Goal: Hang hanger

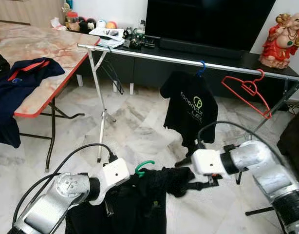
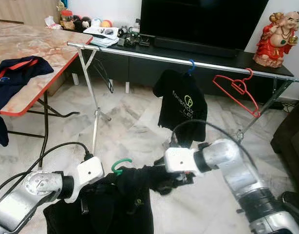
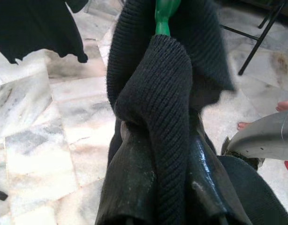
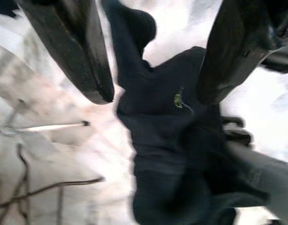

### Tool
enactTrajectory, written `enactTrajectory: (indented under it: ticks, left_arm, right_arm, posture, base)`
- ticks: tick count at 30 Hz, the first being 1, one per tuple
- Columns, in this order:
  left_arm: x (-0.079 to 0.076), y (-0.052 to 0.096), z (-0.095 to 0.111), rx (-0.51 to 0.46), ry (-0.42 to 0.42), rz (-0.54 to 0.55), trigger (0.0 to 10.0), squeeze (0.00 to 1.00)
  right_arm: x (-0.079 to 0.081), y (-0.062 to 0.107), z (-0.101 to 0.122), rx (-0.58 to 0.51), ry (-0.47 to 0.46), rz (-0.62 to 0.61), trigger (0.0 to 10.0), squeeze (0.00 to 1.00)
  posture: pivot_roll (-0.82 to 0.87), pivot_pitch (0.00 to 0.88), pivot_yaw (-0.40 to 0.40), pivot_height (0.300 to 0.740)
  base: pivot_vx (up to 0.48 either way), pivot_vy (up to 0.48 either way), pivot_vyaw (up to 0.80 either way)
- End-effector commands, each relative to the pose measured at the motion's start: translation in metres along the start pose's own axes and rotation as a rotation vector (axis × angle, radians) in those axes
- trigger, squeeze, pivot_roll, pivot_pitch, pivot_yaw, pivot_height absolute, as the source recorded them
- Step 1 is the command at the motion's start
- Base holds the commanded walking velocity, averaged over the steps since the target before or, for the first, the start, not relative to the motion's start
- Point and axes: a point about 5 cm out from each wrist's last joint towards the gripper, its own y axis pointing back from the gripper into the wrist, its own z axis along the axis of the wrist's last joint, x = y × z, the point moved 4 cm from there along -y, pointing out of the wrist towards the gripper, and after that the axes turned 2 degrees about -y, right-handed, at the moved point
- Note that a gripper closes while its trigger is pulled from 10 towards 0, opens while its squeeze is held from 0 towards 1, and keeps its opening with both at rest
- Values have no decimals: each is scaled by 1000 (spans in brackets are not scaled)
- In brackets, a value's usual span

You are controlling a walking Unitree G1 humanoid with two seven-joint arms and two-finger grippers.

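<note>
A black knit garment hangs low in front of me on a green hanger whose hook sticks up above the collar. My left gripper is shut on a fold of the knit just below the green hanger neck. My right gripper is open beside the garment's right shoulder, fingers spread with the dark cloth beyond them. The silver clothes rail runs across the room ahead, well above and beyond both grippers.
On the rail hang a black printed T-shirt on a blue hanger and a bare red hanger. A marble-top table with a navy shirt stands at the left. TV cabinet and red statue lie behind.
</note>
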Motion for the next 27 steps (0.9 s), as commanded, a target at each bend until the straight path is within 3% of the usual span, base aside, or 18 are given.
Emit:
enactTrajectory:
  ticks: [1, 2, 5, 6, 7, 8, 9, 12, 13, 16, 17, 18, 20, 21, 22, 25, 26, 27]
  left_arm:
    - [5, 4, 5, -24, -17, 42, 0, 0]
    - [7, 4, 4, -26, -14, 58, 0, 0]
    - [23, 6, -2, -32, 18, 209, 353, 0]
    - [36, 9, -7, -30, 40, 332, 7647, 0]
    - [36, 9, -7, -30, 40, 332, 7647, 0]
    - [43, 10, -10, -28, 42, 401, 7647, 0]
    - [47, 12, -14, -29, 78, 446, 10000, 0]
    - [55, 16, -21, -40, 136, 547, 10000, 0]
    - [55, 16, -21, -40, 136, 547, 10000, 0]
    - [67, 26, -26, -83, 212, 705, 10000, 0]
    - [67, 26, -26, -83, 212, 705, 10000, 0]
    - [71, 30, -27, -113, 248, 779, 10000, 0]
    - [72, 31, -27, -124, 257, 797, 10000, 0]
    - [68, 30, -24, -166, 290, 806, 10000, 0]
    - [65, 29, -23, -183, 312, 803, 10000, 0]
    - [61, 29, -22, -198, 322, 800, 10000, 0]
    - [59, 28, -21, -208, 325, 800, 10000, 0]
    - [53, 28, -26, -199, 336, 805, 10000, 0]
  right_arm:
    - [-10, 14, -6, 14, -18, -90, 10000, 98]
    - [-16, 18, -7, 3, -36, -145, 10000, 0]
    - [-58, 52, -23, -54, -216, -568, 10000, 0]
    - [-72, 73, -44, -56, -346, -817, 10000, 0]
    - [-72, 73, -44, -56, -346, -817, 10000, 0]
    - [-76, 85, -58, -47, -416, -962, 10000, 0]
    - [-73, 92, -77, -25, -510, -1064, 10000, 0]
    - [-52, 99, -121, 27, -741, -1239, 10000, 0]
    - [-52, 99, -121, 27, -741, -1239, 10000, 0]
    - [-2, 76, -170, 185, -939, -1278, 10000, 0]
    - [-2, 76, -170, 185, -939, -1278, 10000, 0]
    - [31, 53, -191, 262, -1054, -1269, 10000, 0]
    - [40, 46, -195, 279, -1090, -1270, 10000, 0]
    - [69, 23, -204, 331, -1167, -1221, 10000, 0]
    - [83, 11, -207, 352, -1200, -1187, 10000, 0]
    - [96, 1, -209, 364, -1233, -1163, 10000, 0]
    - [109, -6, -211, 380, -1268, -1148, 10000, 0]
    - [133, -19, -214, 425, -1312, -1122, 10000, 0]
  posture:
    - [95, 61, -119, 740]
    - [89, 61, -119, 740]
    - [79, 58, -113, 740]
    - [73, 57, -109, 740]
    - [73, 57, -109, 740]
    - [73, 57, -106, 740]
    - [70, 59, -103, 740]
    - [64, 60, -97, 740]
    - [64, 60, -97, 740]
    - [65, 49, -88, 740]
    - [65, 49, -88, 740]
    - [66, 41, -84, 740]
    - [66, 41, -84, 740]
    - [71, 28, -79, 740]
    - [71, 28, -79, 740]
    - [77, 22, -77, 740]
    - [78, 20, -76, 740]
    - [88, 9, -69, 740]
  base:
    - [0, 0, 0]
    - [0, 0, 0]
    - [0, 0, 0]
    - [0, 0, 0]
    - [0, 0, 0]
    - [0, 0, 0]
    - [0, 0, 0]
    - [0, 0, 0]
    - [0, 0, 0]
    - [0, 0, 0]
    - [0, 0, 0]
    - [0, 0, 0]
    - [0, 0, 0]
    - [0, 0, 0]
    - [0, 0, 0]
    - [0, 0, 0]
    - [0, 0, 0]
    - [0, 0, 0]
